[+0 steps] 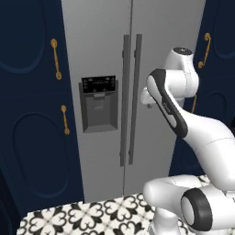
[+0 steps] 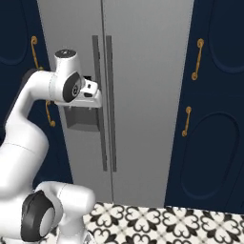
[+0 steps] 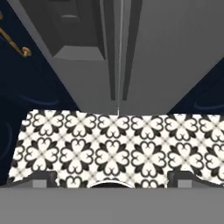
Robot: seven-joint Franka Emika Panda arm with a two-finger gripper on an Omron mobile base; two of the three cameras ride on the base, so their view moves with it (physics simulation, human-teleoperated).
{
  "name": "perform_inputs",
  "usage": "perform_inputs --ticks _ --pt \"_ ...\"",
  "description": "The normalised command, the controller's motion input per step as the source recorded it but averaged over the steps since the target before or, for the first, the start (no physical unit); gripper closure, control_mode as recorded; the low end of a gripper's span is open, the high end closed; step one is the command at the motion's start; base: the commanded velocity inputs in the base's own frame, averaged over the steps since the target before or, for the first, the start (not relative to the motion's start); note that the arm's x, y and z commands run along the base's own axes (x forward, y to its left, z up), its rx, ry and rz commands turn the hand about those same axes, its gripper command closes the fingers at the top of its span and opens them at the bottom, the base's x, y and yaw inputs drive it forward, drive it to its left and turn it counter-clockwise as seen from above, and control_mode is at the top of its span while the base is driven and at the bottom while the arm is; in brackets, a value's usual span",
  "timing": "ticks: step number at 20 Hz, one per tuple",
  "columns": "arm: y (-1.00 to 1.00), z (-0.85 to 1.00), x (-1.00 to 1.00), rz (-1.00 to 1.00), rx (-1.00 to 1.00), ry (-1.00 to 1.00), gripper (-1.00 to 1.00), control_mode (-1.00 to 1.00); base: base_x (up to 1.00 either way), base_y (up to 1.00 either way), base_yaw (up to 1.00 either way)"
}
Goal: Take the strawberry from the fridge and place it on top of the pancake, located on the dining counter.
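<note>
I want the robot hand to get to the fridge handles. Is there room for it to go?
Yes. The patterned floor before the fridge is bare, bordered by navy cabinets on both sides. The open gripper has nothing ahead of it. It gets tight at the two bar handles, which stand close together at the door seam.

Hand (image 3: 112,177) wide open, pointing downward

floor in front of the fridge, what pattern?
Black-and-white floral tile on the floor, running up to the closed grey fridge; clearest in the hand view.
</note>
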Motion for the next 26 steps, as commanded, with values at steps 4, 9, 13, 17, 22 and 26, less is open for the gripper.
perform_inputs --ticks 4,9,13,17,22,26 --pt "-0.14 0.00 0.91 0.00 0.00 -0.26 -1.00 -1.00 0.00 0.00 0.00" --pt "-0.14 -0.09 1.00 0.00 0.00 -0.28 -1.00 -1.00 0.00 0.00 0.00" --pt "-0.14 -0.31 0.87 0.00 0.01 -0.24 -1.00 -1.00 0.00 0.00 0.00" --pt "-0.02 -0.24 0.56 0.00 0.00 -0.14 -1.00 -1.00 0.00 0.00 0.00" --pt "0.00 -0.02 0.64 0.00 0.00 -0.04 -1.00 -1.00 0.00 0.00 0.00" --pt "0.00 0.00 0.72 0.00 0.00 0.00 -1.00 -1.00 0.00 0.00 0.00"
